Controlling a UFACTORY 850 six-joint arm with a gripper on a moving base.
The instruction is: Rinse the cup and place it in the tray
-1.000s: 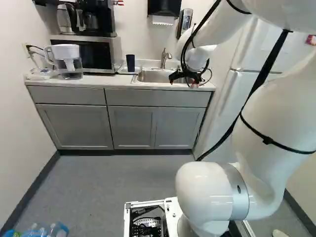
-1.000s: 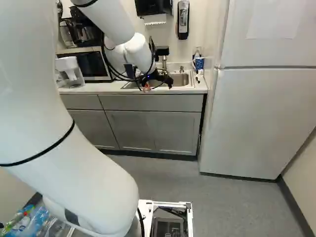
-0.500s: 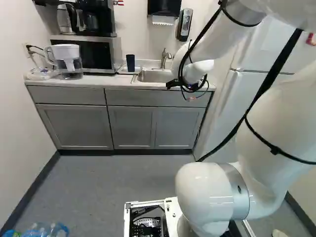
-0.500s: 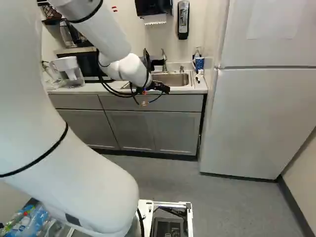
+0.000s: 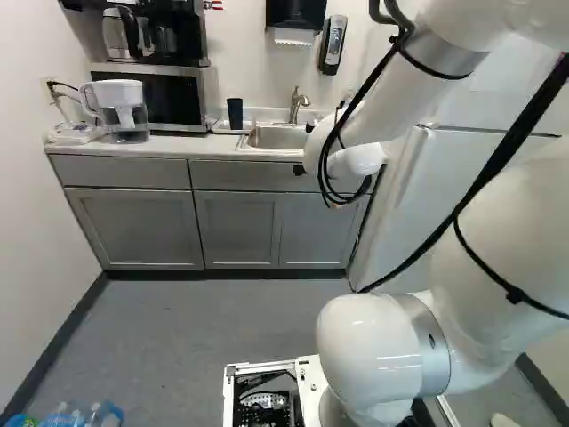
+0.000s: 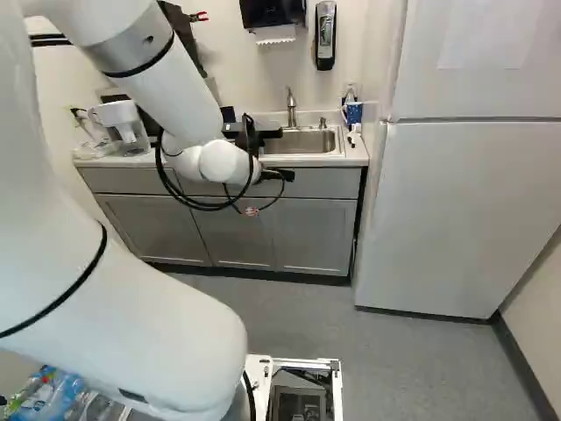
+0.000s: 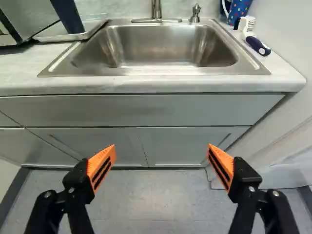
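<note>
Standing in tray [image 7: 61, 38], cup [image 5: 235, 113] whole only in left base view

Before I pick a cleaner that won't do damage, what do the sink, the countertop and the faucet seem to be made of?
Sink: likely stainless steel, brushed, by its grey, softly streaked reflections. Countertop: pale, faintly mottled, low sheen; laminate or stone, I can't tell which. Faucet: metal-looking, smooth and grey with bright highlights.
</note>
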